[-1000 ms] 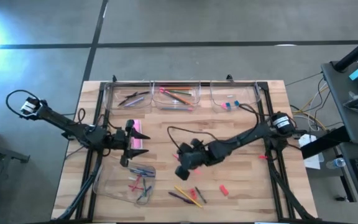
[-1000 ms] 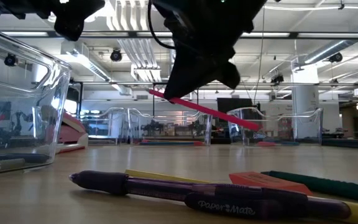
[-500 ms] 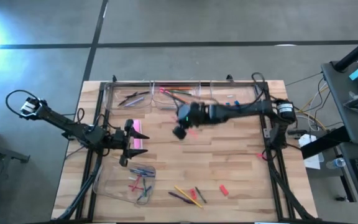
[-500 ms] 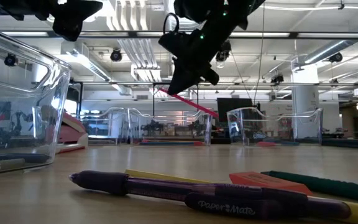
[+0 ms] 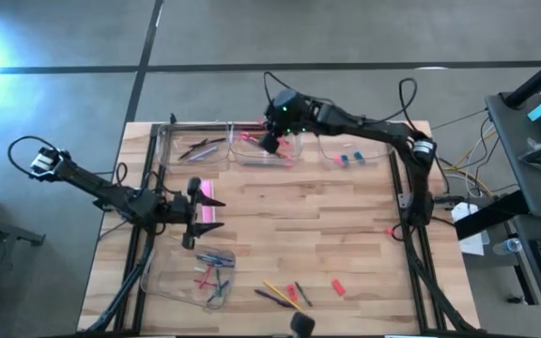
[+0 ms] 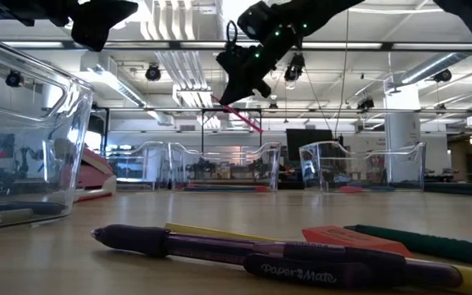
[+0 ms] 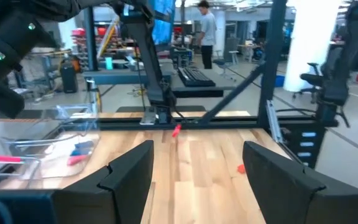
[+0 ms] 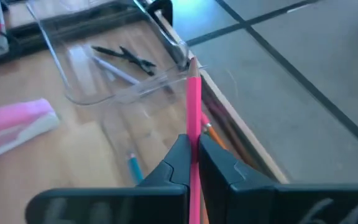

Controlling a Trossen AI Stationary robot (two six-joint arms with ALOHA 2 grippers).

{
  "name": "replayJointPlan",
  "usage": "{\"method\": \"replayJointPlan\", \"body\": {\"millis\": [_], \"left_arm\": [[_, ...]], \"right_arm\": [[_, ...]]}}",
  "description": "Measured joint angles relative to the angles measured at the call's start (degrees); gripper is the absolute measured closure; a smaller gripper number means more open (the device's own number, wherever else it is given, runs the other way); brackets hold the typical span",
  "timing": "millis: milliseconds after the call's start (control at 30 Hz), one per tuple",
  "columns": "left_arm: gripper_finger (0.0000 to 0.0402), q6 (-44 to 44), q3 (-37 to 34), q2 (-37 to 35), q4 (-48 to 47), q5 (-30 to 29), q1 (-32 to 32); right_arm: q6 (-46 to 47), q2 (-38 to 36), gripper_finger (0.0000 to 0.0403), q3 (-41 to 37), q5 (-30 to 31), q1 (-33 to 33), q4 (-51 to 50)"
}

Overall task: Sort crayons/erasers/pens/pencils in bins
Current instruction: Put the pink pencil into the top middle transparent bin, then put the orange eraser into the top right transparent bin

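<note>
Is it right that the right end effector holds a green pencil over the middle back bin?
No, the pencil is pink, not green, as the right wrist view shows. The right end effector does grip it over the middle back bin.

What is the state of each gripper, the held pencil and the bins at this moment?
Right gripper: fingers shut on the pink pencil, above the middle far bin.
Pink pencil: held in the air.
Left gripper: fingers open, empty, waiting at the table's left.
Middle far bin: holds pencils.
Near bin: holds crayons.
</note>
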Motion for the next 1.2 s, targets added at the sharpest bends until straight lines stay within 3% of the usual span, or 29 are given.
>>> {"method": "replayJointPlan", "body": {"millis": [133, 333, 800, 900, 1200], "left_arm": [[0.0169, 0.3, 1.4, 0.0, 0.3, -0.3, 0.4], [0.0169, 1.0, 1.6, 0.6, 0.0, -0.3, 0.4], [0.0169, 0.9, 2.2, 2.2, 0.5, -0.3, 0.5], [0.0169, -0.8, 2.2, 2.2, 1.7, -0.3, 0.5], [0.0169, -2.2, 2.2, 2.0, 6.1, -0.3, 0.5]], "right_arm": [[-5.3, 3.2, 0.0394, 2.6, 0.0, -1.7, -3.3], [-7.8, 4.5, 0.0371, 3.8, 3.3, -3.2, -0.1], [-2.8, 1.6, 0.0218, 4.0, 2.8, -1.7, -4.2], [-0.8, -0.1, 0.0213, 4.0, 0.3, 0.8, -10.0], [5.9, -2.4, 0.023, 3.9, 0.4, 11.6, -26.7]]}}
